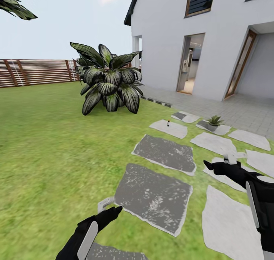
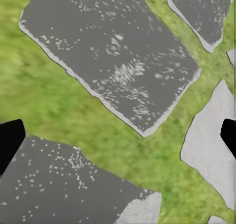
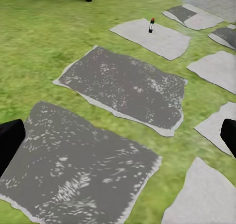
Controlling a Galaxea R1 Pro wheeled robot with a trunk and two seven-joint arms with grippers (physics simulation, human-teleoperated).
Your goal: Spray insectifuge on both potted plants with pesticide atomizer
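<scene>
Head view puts the pesticide atomizer (image 1: 168,123) upright on a stepping stone (image 1: 169,129), left of 1 potted plant (image 1: 214,121). Both hands, left hand (image 1: 107,207) and right hand (image 1: 217,162), hang released; we should roll closer before reaching.

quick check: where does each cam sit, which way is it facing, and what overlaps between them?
Head: high on the robot, looking forward and down over the lawn at the pesticide atomizer, a potted plant and the house; left hand and right hand show.
Left wrist: aimed down at the stepping stones; dark fingertips at the edges.
Right wrist: angled ahead toward the atomizer.
Shared: atomizer in head and right wrist views.
</scene>
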